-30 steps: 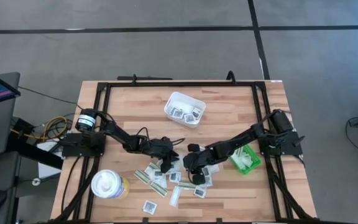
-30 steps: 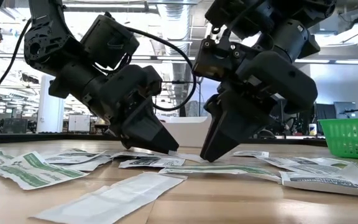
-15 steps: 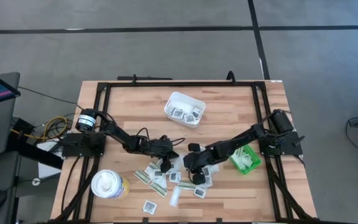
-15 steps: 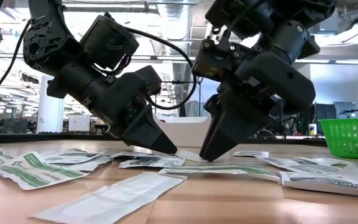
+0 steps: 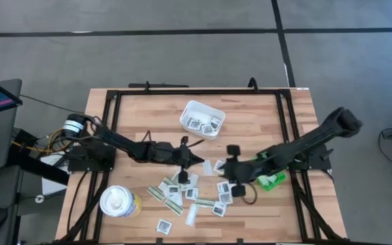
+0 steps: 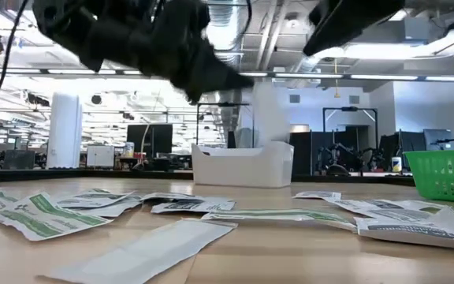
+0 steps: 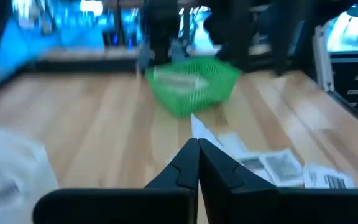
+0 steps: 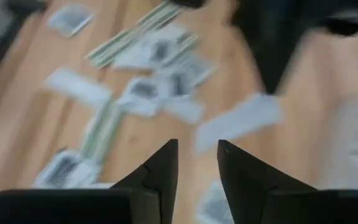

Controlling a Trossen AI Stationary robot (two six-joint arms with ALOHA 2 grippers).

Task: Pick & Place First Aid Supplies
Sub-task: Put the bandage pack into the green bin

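Several first aid supplies (image 5: 190,196) lie flat on the wooden table, square white packets and narrow white-and-olive strips (image 6: 46,214). My left gripper (image 5: 197,160) is raised over them, points level toward the table's right, and is shut on a white packet (image 7: 201,129). The packet shows blurred in the low view (image 6: 271,106). My right gripper (image 5: 230,175) hangs above the pile's right part and slants down. It is open, and only the table and packets lying on it show between its fingers (image 8: 197,152). My left gripper pinches the white packet by one edge (image 7: 197,138) between its two fingertips, coming level from the table's left. The rest of the packet (image 5: 207,166) sticks out beyond the tips and hangs clear of the table.
A white rectangular tray (image 5: 200,109) holding some packets stands at the far middle. A green bin (image 5: 271,180) sits by the right arm's base. A white and yellow tub (image 5: 120,202) stands near left. A black frame (image 5: 196,92) edges the table.
Both grippers have risen from the pile of packets. My left gripper has tipped up toward level and gone a little toward the right edge, carrying a white packet clear of the table. My right gripper has also gone toward the right edge, still open.
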